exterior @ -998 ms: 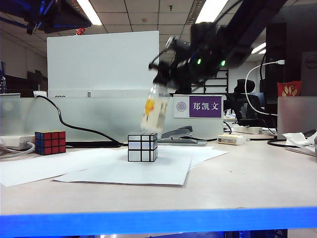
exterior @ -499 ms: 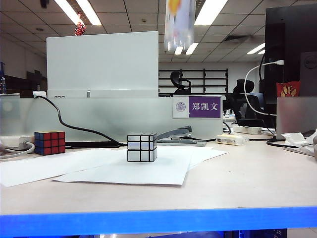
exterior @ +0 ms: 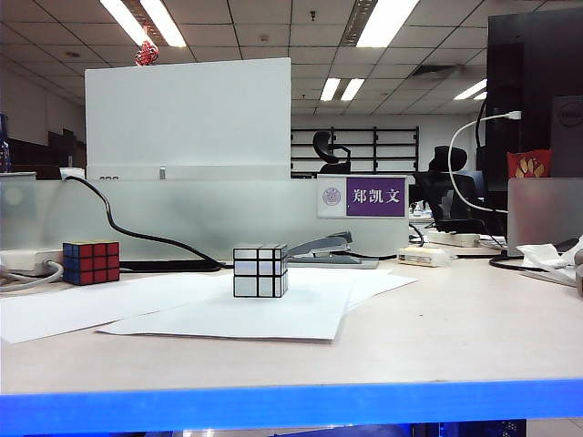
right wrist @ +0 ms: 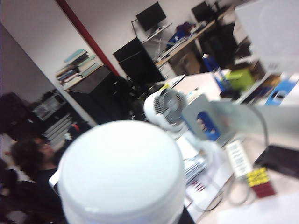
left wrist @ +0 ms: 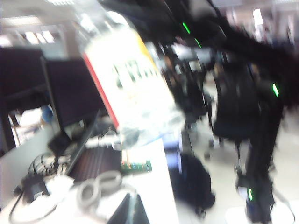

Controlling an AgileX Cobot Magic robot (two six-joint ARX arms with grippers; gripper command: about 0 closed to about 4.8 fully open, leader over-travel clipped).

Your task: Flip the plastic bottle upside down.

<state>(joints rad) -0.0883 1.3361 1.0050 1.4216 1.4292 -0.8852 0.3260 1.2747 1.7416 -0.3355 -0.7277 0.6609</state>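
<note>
Looking at the exterior view, you see neither arm nor the plastic bottle: only the tabletop (exterior: 437, 328) with sheets of white paper (exterior: 228, 314), a silver mirror cube (exterior: 260, 270) standing on them, a coloured puzzle cube (exterior: 92, 261) well off to the left, a stapler (exterior: 332, 248) behind, and a purple name sign (exterior: 363, 196).

The wrist views give you what that camera misses. In the left wrist view the plastic bottle (left wrist: 131, 88) fills the upper middle, blurred and tilted, its cream label with a red edge and yellow patch facing you, with a dark arm carrying green lights behind it. The left claw's dark fingertips show at the bottom edge of that picture; its jaws are fully closed and nothing shows it holding anything.

In the right wrist view the bottle's white cap (right wrist: 122, 175) sits right up against the lens, pointing at the camera. The right claw's fingers are hidden behind it, so you cannot tell from here how they stand, or whether they grip the bottle. The coloured cube (right wrist: 261, 181) shows far below.
</note>
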